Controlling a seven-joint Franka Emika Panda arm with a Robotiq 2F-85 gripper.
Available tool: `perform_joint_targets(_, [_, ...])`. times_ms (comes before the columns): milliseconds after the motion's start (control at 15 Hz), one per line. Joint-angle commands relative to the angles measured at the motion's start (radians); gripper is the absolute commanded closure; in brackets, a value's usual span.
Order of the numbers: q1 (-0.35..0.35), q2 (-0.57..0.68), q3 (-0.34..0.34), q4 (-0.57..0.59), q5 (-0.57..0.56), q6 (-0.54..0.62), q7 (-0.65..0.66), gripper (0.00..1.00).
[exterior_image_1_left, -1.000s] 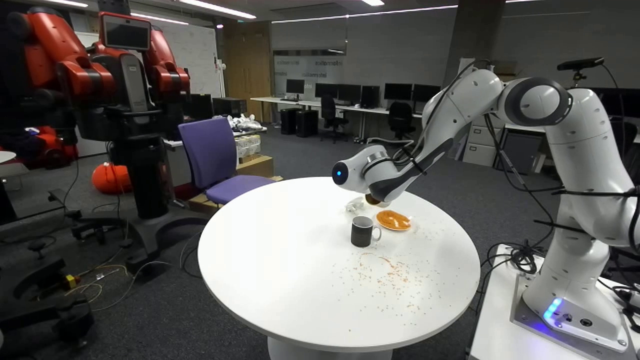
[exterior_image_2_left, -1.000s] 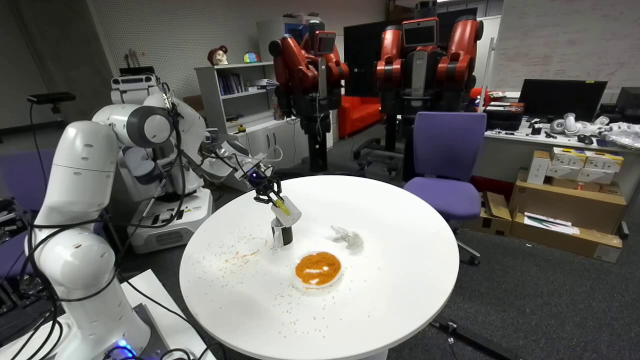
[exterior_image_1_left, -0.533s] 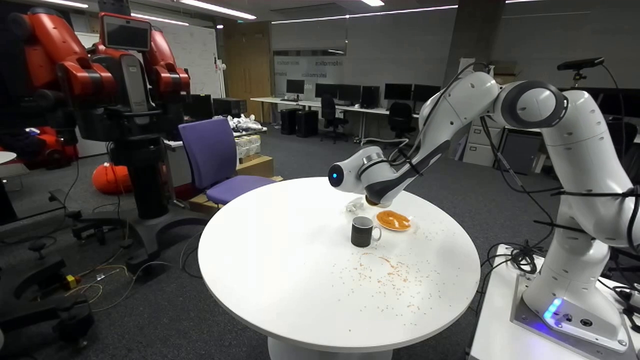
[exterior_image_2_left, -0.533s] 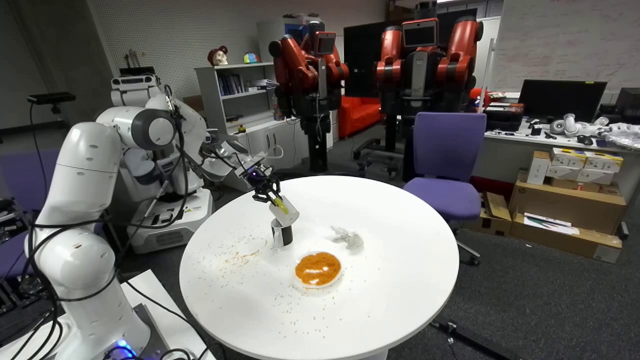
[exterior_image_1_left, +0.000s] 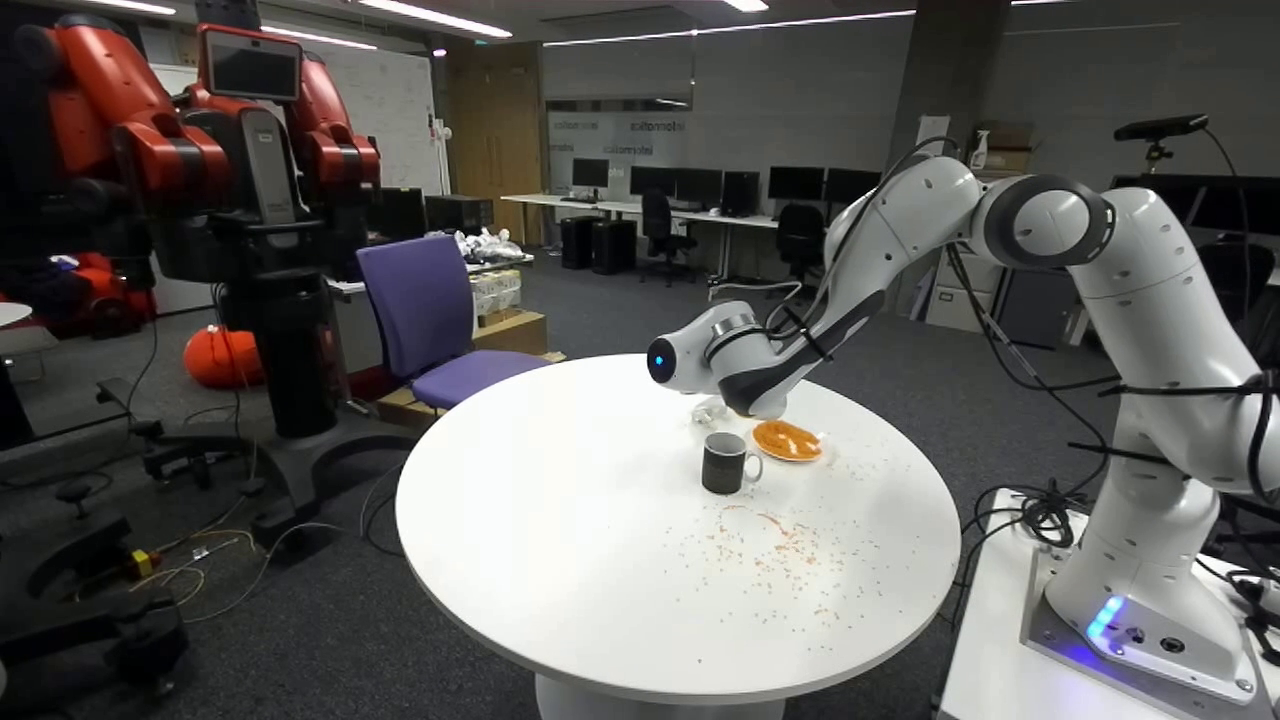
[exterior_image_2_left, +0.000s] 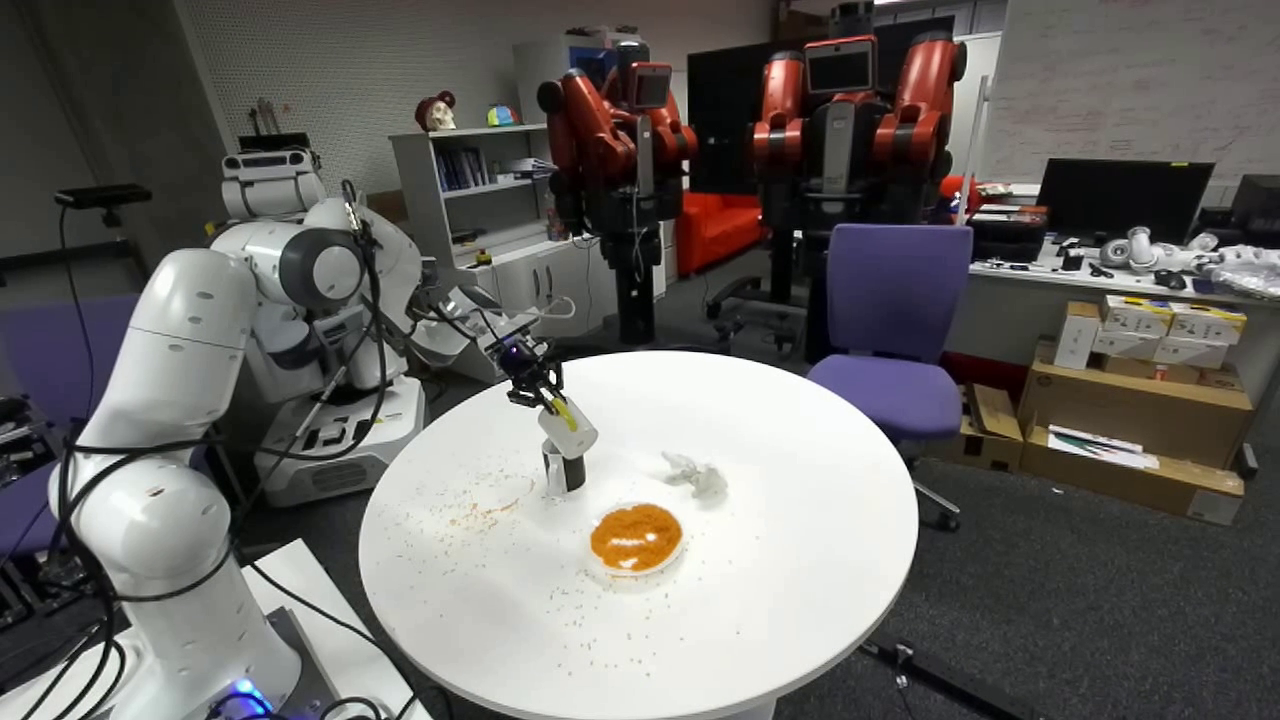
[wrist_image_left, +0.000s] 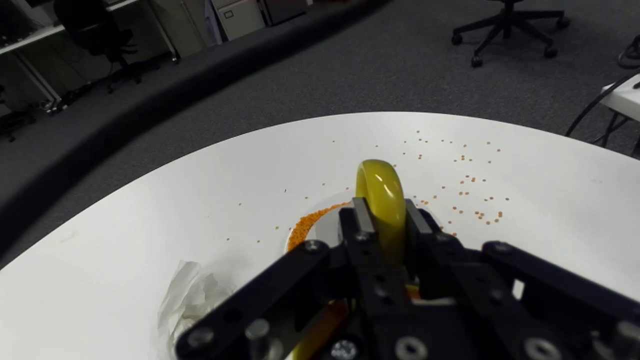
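Note:
My gripper is shut on the yellow handle of a mug, one finger on each side. In an exterior view the held white mug hangs tilted above the table; my gripper is at its upper side. Yellow and orange-red patches show between the gripper links in the wrist view, where the mug body is mostly hidden. A dark grey mug stands upright on the table; in an exterior view the held mug overlaps it. Nearby lies a plate of orange grains.
Crumpled clear plastic or paper lies beside the plate. Orange grains are scattered over the round white table. A purple chair stands at the table's far side. Black cables hang along the arm.
The arm has turned the gripper a little, and its wrist has shifted left and slightly down in an exterior view. The held mug has turned slightly; the grip looks unchanged.

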Motion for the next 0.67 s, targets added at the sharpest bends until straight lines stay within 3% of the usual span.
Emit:
perform_joint_targets(0, [0.021,0.026,0.001,0.067,-0.036,-0.094,-0.078,0.95])
perform_joint_targets(600, [0.029,0.083,0.001,0.130,-0.072,-0.143,-0.192,0.95])
